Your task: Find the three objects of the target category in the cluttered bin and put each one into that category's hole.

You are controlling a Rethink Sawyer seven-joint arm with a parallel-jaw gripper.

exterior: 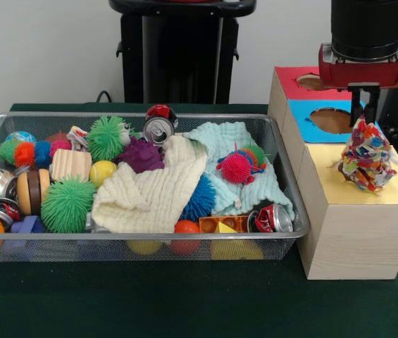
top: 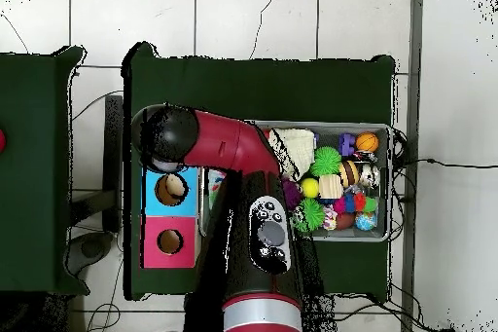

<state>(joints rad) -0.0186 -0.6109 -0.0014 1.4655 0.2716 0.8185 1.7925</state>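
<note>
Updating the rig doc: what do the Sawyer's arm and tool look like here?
Front view: a black cylindrical wrist above a glossy red housing with silver ends, then the dark narrow tool below. Overhead view: the arm is red with a rounded black joint, a black panel carrying grey round controls, and a grey band near the base. No cables show on it.

Front view: even, soft indoor light, no hard glare. Faint shadow under bin [exterior: 139, 243] on dark counter [exterior: 184, 303]. Slight softness overall, fine mesh blurs. Overhead view: bright on white floor tiles [top: 253, 17], counter very dark, detail inside bin hard to read.
</note>
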